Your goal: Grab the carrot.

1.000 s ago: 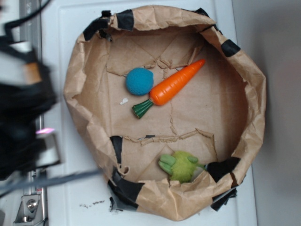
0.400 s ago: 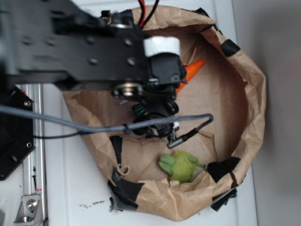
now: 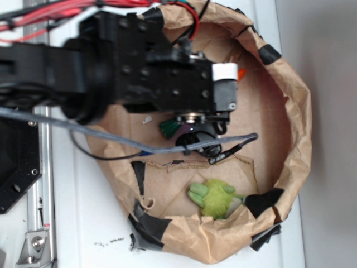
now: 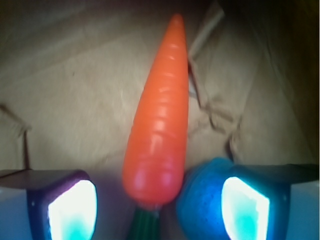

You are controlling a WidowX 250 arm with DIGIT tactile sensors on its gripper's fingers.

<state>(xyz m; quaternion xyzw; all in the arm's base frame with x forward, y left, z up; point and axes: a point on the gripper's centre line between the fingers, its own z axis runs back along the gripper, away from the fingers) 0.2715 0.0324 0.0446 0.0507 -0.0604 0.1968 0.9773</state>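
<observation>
The arm now reaches over the brown paper bag (image 3: 290, 139), which lies with its rolled rim up on the white bench (image 3: 83, 223). One second ago the arm was a blur at the left edge of the bench and the bag's contents were fully exposed. Since 0.4 s ago the black arm body has shifted toward the right rim of the bag, and red wiring now shows at the bench's upper left corner.

The carrot (image 4: 160, 120) lies on the bag floor in its upper half. In the exterior view only its orange tip (image 3: 241, 72) and its dark green stem (image 3: 169, 128) show past the arm. Earlier, more of the pointed end was exposed. The carrot appears to lie where it did before.

In the wrist view the tool (image 4: 157, 207) is spread apart, with one lit finger pad (image 4: 72, 210) to the left of the carrot's thick end and the other pad to the right. Neither pad touches the carrot. The right pad is in front of the blue knitted ball (image 4: 202, 200), which touches the carrot's thick end on that side.

The lime-green plush toy (image 3: 215, 196) rests against the bag's lower rim, unmoved in all three exterior views. A grey cable (image 3: 111, 140) crosses the bag's left rim.
</observation>
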